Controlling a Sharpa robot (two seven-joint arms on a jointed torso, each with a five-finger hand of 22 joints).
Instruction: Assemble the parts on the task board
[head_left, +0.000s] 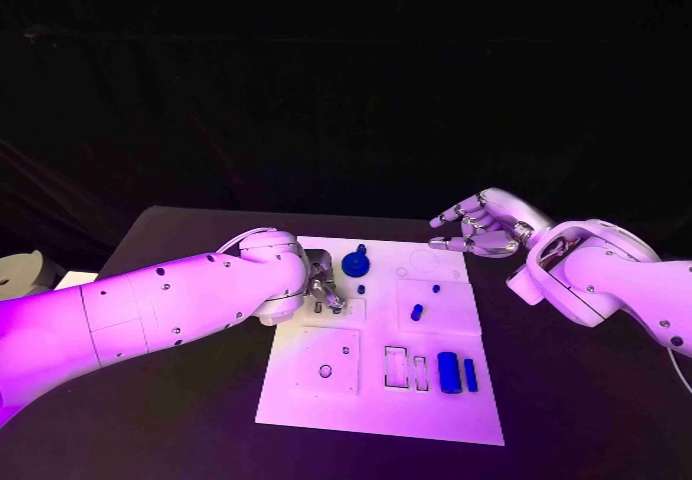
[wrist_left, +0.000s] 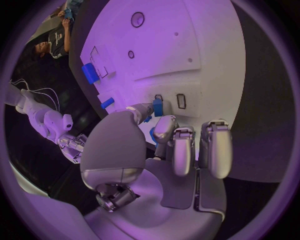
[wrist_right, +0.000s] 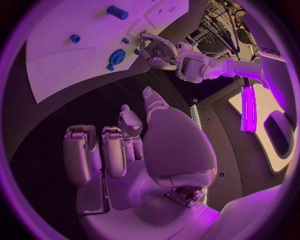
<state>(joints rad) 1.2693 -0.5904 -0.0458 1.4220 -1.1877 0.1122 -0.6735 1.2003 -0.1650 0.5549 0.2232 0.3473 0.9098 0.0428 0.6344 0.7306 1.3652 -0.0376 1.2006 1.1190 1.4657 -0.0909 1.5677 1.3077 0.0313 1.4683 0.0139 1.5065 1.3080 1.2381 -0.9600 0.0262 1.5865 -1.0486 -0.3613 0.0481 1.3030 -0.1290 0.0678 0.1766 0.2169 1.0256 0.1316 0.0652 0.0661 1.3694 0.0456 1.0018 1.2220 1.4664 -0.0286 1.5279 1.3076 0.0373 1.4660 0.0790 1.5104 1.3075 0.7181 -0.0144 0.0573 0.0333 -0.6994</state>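
The task board lies in the middle of the black table, and everything else is placed from it. The left hand hangs over the board's left edge toward its far end. In the left wrist view its thumb and a fingertip meet on a small blue part well above the board's surface, near two small slots, probably so the piece can be pressed into a seat there. The right hand sits off the board's far right corner, over bare table, fingers loosely curled with nothing in them, apparently kept clear of the work.

A blue gear lies at the board's far end, just beside the left hand. A blue cylinder and a slim blue bar lie side by side near the board's near right corner, likely waiting their turn. A small blue peg stands on the raised square at the board's right.
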